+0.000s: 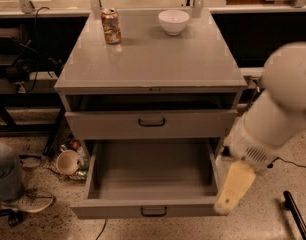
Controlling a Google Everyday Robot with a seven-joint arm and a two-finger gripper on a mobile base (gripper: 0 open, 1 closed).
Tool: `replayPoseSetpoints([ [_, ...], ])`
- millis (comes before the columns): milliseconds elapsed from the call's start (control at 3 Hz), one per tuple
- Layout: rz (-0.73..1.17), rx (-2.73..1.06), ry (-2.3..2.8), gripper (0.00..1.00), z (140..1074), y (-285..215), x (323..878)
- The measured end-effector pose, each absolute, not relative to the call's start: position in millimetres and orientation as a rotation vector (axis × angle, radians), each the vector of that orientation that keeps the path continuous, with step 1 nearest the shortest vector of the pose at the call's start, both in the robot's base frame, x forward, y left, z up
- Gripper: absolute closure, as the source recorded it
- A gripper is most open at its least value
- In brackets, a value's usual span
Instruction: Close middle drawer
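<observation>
The middle drawer [153, 171] is pulled far out of the grey cabinet [153, 64]. It is a deep, empty grey box with a low front panel and a small black bar handle [154, 211]. Above it sits a taller-fronted drawer [151, 124] with a larger black handle, standing slightly out. My gripper [227, 200] is cream-coloured and hangs from the white arm [278, 119]. It points down beside the front right corner of the middle drawer, close to or touching its right side.
A soda can [111, 26] and a white bowl [174, 21] stand on the cabinet top. A mug [68, 162] and clutter lie on the floor at left, by a person's leg and shoe [13, 184]. A black bar [297, 216] lies at lower right.
</observation>
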State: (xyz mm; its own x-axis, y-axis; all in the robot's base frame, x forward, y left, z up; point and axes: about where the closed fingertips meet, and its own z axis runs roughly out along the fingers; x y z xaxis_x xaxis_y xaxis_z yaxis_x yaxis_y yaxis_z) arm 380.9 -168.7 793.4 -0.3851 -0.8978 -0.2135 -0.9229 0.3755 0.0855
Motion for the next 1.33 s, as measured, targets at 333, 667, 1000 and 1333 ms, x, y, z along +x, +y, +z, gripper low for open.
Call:
replayPoseSetpoints([
  [333, 0.57, -1.56, 2.571, 0.0, 715, -128, 345],
  [667, 0.73, -1.517, 2.65, 0.17, 628, -95, 320],
  [1000, 0.723, -1.42, 2.689, 0.49, 556, -79, 317],
  [1333, 0.697, -1.398, 2.653, 0.72, 563, -76, 330],
])
